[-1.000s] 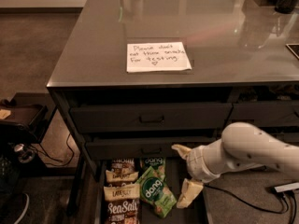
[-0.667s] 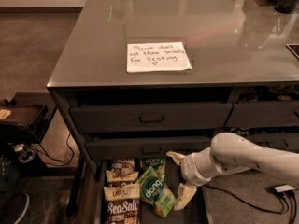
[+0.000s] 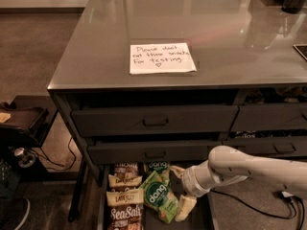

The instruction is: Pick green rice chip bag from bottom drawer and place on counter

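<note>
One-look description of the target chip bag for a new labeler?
Below the grey counter, look into the open bottom drawer. The green rice chip bag lies tilted there, beside the open gripper. It is light green with a round dark badge, unlike the darker green bag behind it and the brown Sea Salt bags alongside.

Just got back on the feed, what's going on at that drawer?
The robot's arm is reaching into the open bottom drawer. Its hand is open at the right edge of the green bag, fingers spread, not yet closed on it. The bag lies flat in the drawer beside the Sea Salt bags. Nothing has been placed on the counter, which carries a note.
</note>
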